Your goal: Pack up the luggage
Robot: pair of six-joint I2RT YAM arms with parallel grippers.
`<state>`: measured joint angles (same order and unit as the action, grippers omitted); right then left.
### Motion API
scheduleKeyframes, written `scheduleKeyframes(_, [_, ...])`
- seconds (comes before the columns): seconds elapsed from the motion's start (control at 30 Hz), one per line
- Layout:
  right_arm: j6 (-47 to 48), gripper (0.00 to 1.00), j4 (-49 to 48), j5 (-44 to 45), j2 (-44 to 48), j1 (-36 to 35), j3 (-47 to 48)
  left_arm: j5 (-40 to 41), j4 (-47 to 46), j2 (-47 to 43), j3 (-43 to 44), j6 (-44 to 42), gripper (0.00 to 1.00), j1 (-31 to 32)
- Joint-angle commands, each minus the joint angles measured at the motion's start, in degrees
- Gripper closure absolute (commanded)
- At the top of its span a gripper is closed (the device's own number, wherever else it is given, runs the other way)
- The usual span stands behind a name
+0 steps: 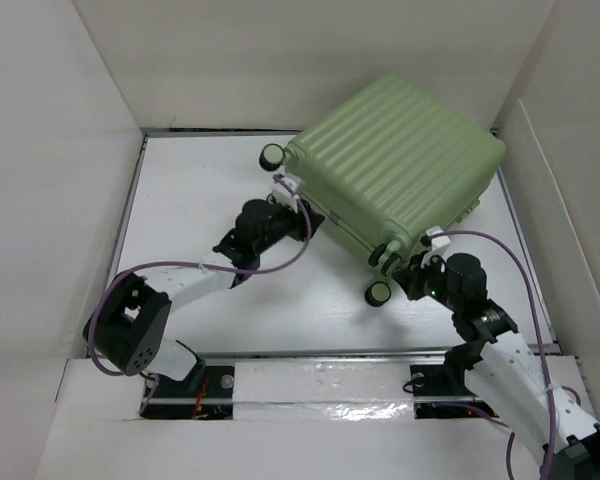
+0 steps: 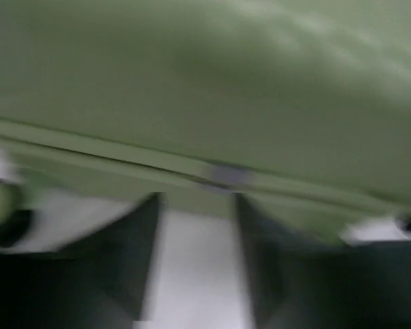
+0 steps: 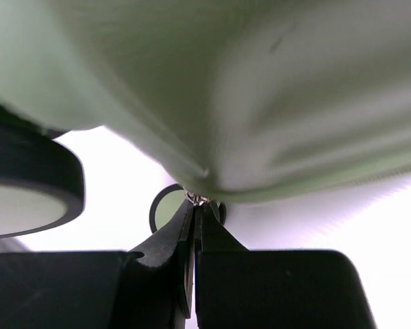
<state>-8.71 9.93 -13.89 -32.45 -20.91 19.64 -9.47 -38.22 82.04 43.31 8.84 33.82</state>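
Observation:
The luggage [image 1: 395,165] is a pale green ribbed suitcase lying closed and flat at the back right of the table. My left gripper [image 1: 290,192] is at its left side, by the seam. In the blurred left wrist view the gripper [image 2: 195,205] is open, and the green shell [image 2: 212,82] with a grey zipper pull [image 2: 226,175] lies just ahead. My right gripper [image 1: 408,262] is at the near corner. In the right wrist view it [image 3: 196,205] is shut on a small metal zipper pull [image 3: 197,200] under the shell [image 3: 260,89].
Black wheels stick out at the suitcase's left corner [image 1: 272,154] and near corner [image 1: 380,293]; one wheel [image 3: 27,185] is close to the left of my right gripper. White walls [image 1: 60,150] enclose the white table [image 1: 200,200] on three sides.

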Motion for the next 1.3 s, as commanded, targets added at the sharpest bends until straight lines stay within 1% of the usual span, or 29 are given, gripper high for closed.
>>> scheduleKeyframes(0.0, [1.68, 1.00, -10.82, -0.69, 1.69, 2.27, 8.92, -10.65, -5.81, -3.37, -2.25, 3.63, 1.00, 3.44])
scheduleKeyframes(0.03, [1.50, 1.00, -11.16, -2.96, 0.99, 2.27, 8.93, -11.70, -6.34, -3.46, -2.44, 3.90, 1.00, 3.96])
scheduleKeyframes(0.07, [-1.54, 1.00, -13.60, -4.81, 0.72, 0.97, 8.06, -12.32, -6.26, -3.47, -2.44, 3.99, 1.00, 3.97])
scheduleKeyframes(0.1, [-3.75, 1.00, -17.28, -6.40, 0.46, -0.52, 4.39, -12.50, -6.26, -3.29, -2.27, 3.99, 1.00, 3.97])
scheduleKeyframes(0.13, [-5.86, 1.00, -24.45, -6.50, -0.15, -2.45, 2.09, -13.19, -6.78, -3.03, -2.18, 4.34, 1.00, 4.58])
scheduleKeyframes(0.2, [-8.25, 1.00, -25.93, -1.43, -1.12, -8.93, -0.82, -13.81, -6.52, -3.72, -2.00, 4.34, 1.00, 6.34])
scheduleKeyframes(0.27, [-6.94, 1.00, -22.25, 6.28, -1.92, -11.34, -0.48, -16.70, -7.22, -5.13, -2.35, 5.48, 1.00, 7.57])
scheduleKeyframes(0.3, [-6.41, 1.00, -20.93, 7.98, -1.74, -11.35, -0.22, -18.46, -7.66, -5.57, -3.14, 6.53, 1.00, 7.57])
scheduleKeyframes(0.33, [-6.06, 1.00, -20.22, 8.87, -1.22, -11.35, -0.39, -22.22, -10.27, -5.92, -3.93, 9.41, 0.92, 7.57])
scheduleKeyframes(0.37, [-5.62, 1.00, -19.96, 8.79, -0.08, -10.48, -0.48, -24.25, -11.86, -6.62, -4.72, 10.92, 0.81, 7.57])
scheduleKeyframes(0.43, [-5.09, 1.00, -19.17, 8.18, 0.89, -8.55, -0.65, -28.55, -17.29, -7.15, -7.53, 16.08, 0.46, 7.57])
scheduleKeyframes(0.47, [-4.74, 1.00, -18.64, 7.31, 1.07, -8.54, -0.48, -29.97, -19.07, -7.33, -8.32, 17.60, 0.15, 7.57])
scheduleKeyframes(0.5, [-4.65, 1.00, -18.11, 6.95, 1.16, -7.84, -0.48, -31.29, -20.22, -7.51, -9.29, 18.74, 0.02, 7.57])
scheduleKeyframes(0.53, [-4.65, 1.00, -17.24, 6.86, 1.07, -7.83, -0.48, -33.57, -21.19, -7.51, -9.38, 20.15, 0.01, 7.57])
scheduleKeyframes(0.6, [-4.91, 1.00, -16.70, 6.51, 1.07, -7.83, -0.92, -34.38, -20.68, -7.60, -9.04, 20.16, 0.01, 8.79])
scheduleKeyframes(0.63, [-5.17, 1.00, -15.22, 6.59, 1.07, -7.83, -0.92, -33.69, -17.45, -7.60, -8.51, 18.25, 0.01, 9.33])
scheduleKeyframes(0.67, [-5.18, 0.75, -13.90, 6.86, 1.24, -7.83, 0.04, -33.33, -16.37, -7.60, -7.98, 17.36, 0.01, 9.94])
scheduleKeyframes(0.7, [-4.83, 0.59, -11.97, 7.03, 1.42, -7.83, 0.92, -32.98, -15.84, -7.51, -7.02, 16.92, 0.01, 10.47])
scheduleKeyframes(0.77, [-4.12, 0.28, -3.64, 10.34, 2.12, -7.83, 3.38, -32.10, -16.10, -7.25, -5.87, 17.00, 0.01, 11.00])
scheduleKeyframes(0.8, [-4.56, 0.24, -0.65, 12.98, 2.65, -7.83, 5.48, -32.10, -16.10, -6.55, -4.04, 17.00, 0.01, 11.00])
scheduleKeyframes(0.83, [-5.08, 0.20, 2.69, 15.45, 4.04, -7.83, 5.85, -31.66, -15.32, -6.11, -2.89, 16.39, 0.01, 11.52])
scheduleKeyframes(0.9, [-8.76, 0.17, 5.00, 24.06, 6.42, -7.83, 5.41, -30.00, -11.81, -4.44, 1.13, 14.46, 0.01, 11.53])
scheduleKeyframes(0.93, [-9.65, 0.17, 5.70, 25.22, 7.91, -7.83, 5.15, -28.25, -8.14, -3.91, 2.47, 12.45, 0.01, 12.05])
scheduleKeyframes(1.03, [-12.12, 0.19, 8.16, 28.04, 14.32, -7.83, 6.19, -27.71, -6.61, -2.06, 5.38, 11.55, 0.01, 12.85])
scheduleKeyframes(1.1, [-12.47, 0.20, 10.27, 29.96, 18.45, -7.83, 8.30, -25.52, -3.72, -0.40, 8.09, 9.37, 0.01, 15.21])
scheduleKeyframes(1.13, [-12.47, 0.19, 12.02, 31.37, 19.25, -7.83, 9.62, -22.98, 0.47, 0.22, 9.32, 6.57, 0.01, 16.00])
scheduleKeyframes(1.2, [-12.12, 0.12, 11.52, 37.95, 19.09, -7.83, 13.40, -21.38, 3.66, 2.76, 12.22, 4.44, 0.01, 17.84])
scheduleKeyframes(1.23, [-11.34, 0.10, 8.64, 39.80, 17.78, -7.83, 14.45, -19.90, 6.11, 3.56, 12.93, 3.04, 0.01, 17.86])
scheduleKeyframes(1.27, [-9.85, 0.04, 6.87, 43.04, 15.94, -7.31, 16.64, -19.36, 6.57, 4.17, 13.29, 2.68, 0.01, 18.64])
